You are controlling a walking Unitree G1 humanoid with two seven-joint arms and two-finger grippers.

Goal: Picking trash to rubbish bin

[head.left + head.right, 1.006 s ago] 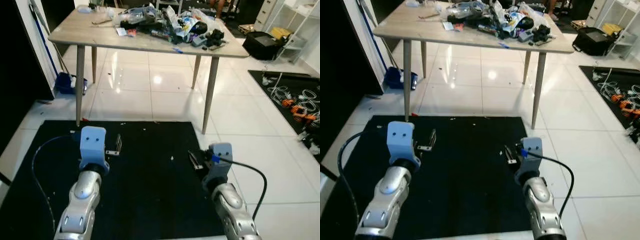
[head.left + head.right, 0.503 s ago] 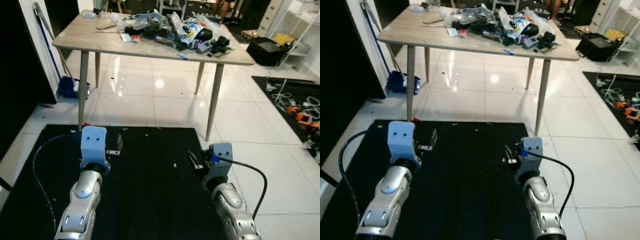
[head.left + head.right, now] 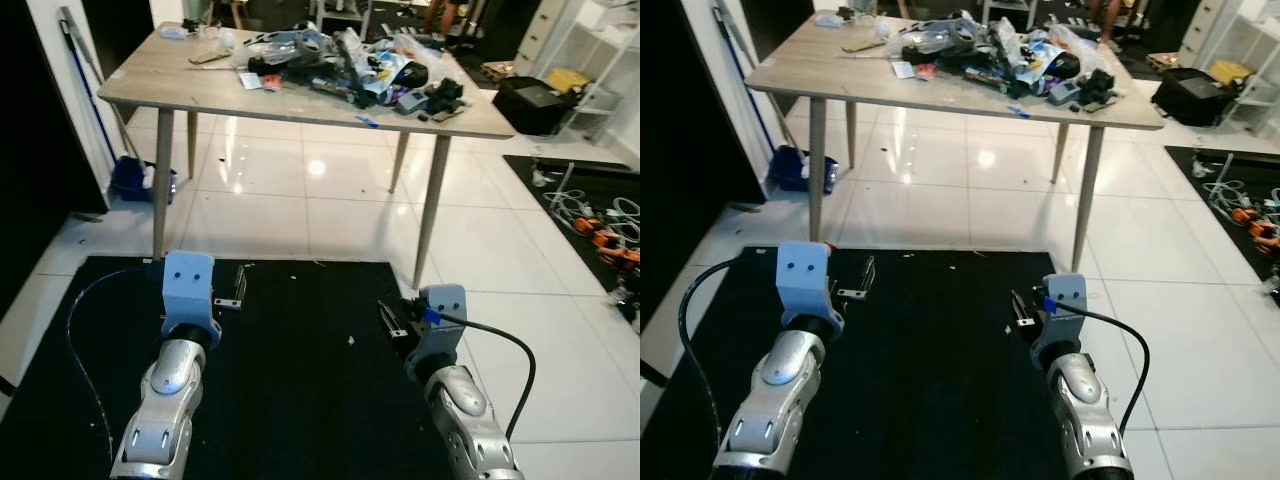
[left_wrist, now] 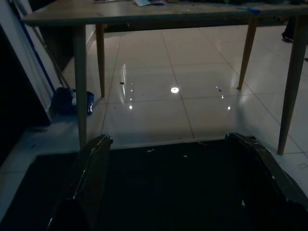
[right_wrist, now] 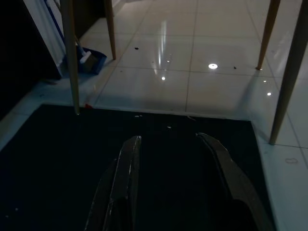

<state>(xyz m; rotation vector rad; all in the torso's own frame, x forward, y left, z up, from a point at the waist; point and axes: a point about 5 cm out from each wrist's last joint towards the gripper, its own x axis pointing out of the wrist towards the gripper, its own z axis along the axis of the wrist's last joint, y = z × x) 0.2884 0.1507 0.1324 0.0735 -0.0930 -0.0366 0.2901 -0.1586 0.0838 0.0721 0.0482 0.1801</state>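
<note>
The robot stands on a black mat [image 3: 290, 360] with both arms held out low in front of it. The left gripper [image 4: 166, 159] has its two black fingers [image 4: 94, 163] spread wide with nothing between them; beyond the tips lie the mat's far edge and then glossy white floor tiles [image 4: 159, 96]. The right gripper [image 5: 168, 159] is also parted, more narrowly, and equally bare, its fingers [image 5: 127, 163] pointing across the same mat toward the tiles.

Well ahead of both sets of jaws and far above them stands a light wooden table [image 3: 200, 90] on slim tapered legs. The trash [image 3: 345, 65] is heaped on its top, toward the side ahead of the right gripper: a jumble of wrappers, bags and dark items, too tangled for me to sort piece by piece. A small blue scrap [image 3: 366, 121] lies near the table's front edge, and a few flat papers [image 3: 252, 82] sit nearer the middle.

Out beyond the left gripper, against the wall, a blue dustpan [image 3: 135, 178] rests on the floor with a long handle [image 3: 85, 75] leaning above it. Off past the right gripper's side there is a black bag [image 3: 530, 100] on the floor and a second dark mat strewn with cables [image 3: 590, 205]. Small white specks dot the mat between the two arms.
</note>
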